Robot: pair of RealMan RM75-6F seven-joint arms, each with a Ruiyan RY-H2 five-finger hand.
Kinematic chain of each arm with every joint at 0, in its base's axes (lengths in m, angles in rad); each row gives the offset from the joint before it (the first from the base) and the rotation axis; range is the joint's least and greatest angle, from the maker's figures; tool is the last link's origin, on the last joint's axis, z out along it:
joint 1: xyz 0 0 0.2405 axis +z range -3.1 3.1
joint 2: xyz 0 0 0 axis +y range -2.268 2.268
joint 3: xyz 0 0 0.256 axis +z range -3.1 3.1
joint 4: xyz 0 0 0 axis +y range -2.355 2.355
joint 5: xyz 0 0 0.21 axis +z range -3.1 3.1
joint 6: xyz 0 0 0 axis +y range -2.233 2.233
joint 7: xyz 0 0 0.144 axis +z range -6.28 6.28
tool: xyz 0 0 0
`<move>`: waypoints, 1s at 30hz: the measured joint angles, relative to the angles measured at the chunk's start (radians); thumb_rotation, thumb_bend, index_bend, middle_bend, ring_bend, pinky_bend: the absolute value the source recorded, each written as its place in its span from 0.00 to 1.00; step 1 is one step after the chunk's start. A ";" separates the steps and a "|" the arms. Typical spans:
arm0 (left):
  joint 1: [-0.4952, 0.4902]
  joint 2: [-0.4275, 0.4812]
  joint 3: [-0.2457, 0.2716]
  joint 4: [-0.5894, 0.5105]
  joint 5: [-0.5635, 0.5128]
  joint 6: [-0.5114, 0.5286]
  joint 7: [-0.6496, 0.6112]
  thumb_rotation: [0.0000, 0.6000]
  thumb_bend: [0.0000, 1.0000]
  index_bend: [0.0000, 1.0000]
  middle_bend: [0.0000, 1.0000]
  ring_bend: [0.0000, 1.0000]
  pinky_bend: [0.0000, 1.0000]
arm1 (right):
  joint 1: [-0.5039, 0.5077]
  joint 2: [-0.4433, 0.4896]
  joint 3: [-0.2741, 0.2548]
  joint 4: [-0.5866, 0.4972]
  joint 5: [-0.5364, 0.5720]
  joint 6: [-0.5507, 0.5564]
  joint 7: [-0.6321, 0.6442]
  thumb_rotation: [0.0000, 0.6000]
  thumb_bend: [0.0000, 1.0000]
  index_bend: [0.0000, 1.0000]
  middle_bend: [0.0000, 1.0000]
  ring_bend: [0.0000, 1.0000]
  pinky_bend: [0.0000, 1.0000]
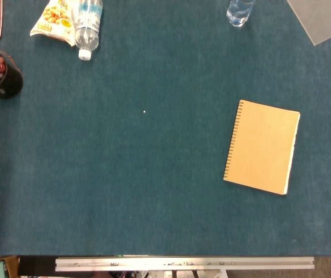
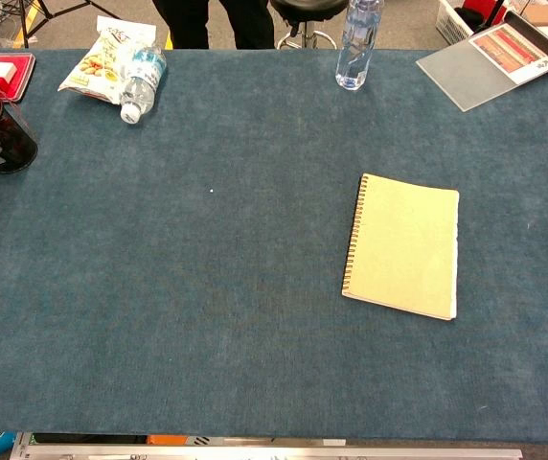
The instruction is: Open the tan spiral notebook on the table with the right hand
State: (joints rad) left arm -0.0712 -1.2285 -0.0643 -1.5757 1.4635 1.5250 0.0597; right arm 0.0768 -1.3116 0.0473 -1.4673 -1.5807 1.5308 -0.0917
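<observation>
The tabletop (image 1: 125, 191) is covered in blue cloth. The tan spiral notebook (image 1: 262, 146) lies closed and flat on its right half, long axis running roughly away from the robot, slightly tilted, with the spiral on the left edge and the free edge on the right. Neither robot hand is clearly shown, so their state cannot be told. The right side is judged nearer; the cover would be lifted from its free edge.

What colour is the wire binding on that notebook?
Black: the tan spiral notebook's wire coil runs down its left edge, clearest in the head view.
</observation>
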 measured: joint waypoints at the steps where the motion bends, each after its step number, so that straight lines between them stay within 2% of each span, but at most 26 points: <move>1: 0.001 0.001 0.001 0.000 0.002 0.001 0.000 1.00 0.26 0.33 0.23 0.27 0.46 | 0.006 -0.002 -0.002 0.004 -0.005 -0.007 0.001 1.00 0.15 0.32 0.13 0.06 0.20; 6: 0.005 0.005 0.001 -0.001 0.003 0.007 -0.008 1.00 0.26 0.33 0.23 0.27 0.46 | 0.029 -0.012 -0.005 0.029 -0.020 -0.033 -0.001 1.00 0.01 0.23 0.13 0.06 0.19; 9: 0.005 0.005 0.002 0.003 0.004 0.004 -0.011 1.00 0.26 0.33 0.23 0.27 0.46 | 0.048 -0.020 -0.005 0.052 -0.028 -0.054 0.000 1.00 0.00 0.19 0.13 0.06 0.18; 20: 0.007 -0.001 0.005 0.022 -0.001 -0.004 -0.028 1.00 0.26 0.33 0.23 0.27 0.46 | 0.123 -0.103 -0.016 0.234 -0.104 -0.083 0.077 1.00 0.00 0.18 0.13 0.06 0.18; 25: 0.009 0.000 0.006 0.024 -0.003 -0.005 -0.032 1.00 0.26 0.33 0.23 0.27 0.46 | 0.166 -0.155 -0.039 0.342 -0.147 -0.101 0.137 1.00 0.08 0.18 0.13 0.06 0.18; 30: 0.009 -0.002 0.006 0.030 -0.003 -0.008 -0.035 1.00 0.26 0.33 0.23 0.27 0.46 | 0.193 -0.182 -0.064 0.387 -0.167 -0.124 0.167 1.00 0.17 0.18 0.13 0.06 0.18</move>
State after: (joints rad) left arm -0.0623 -1.2307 -0.0582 -1.5460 1.4607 1.5174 0.0252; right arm 0.2699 -1.4939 -0.0164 -1.0801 -1.7478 1.4064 0.0757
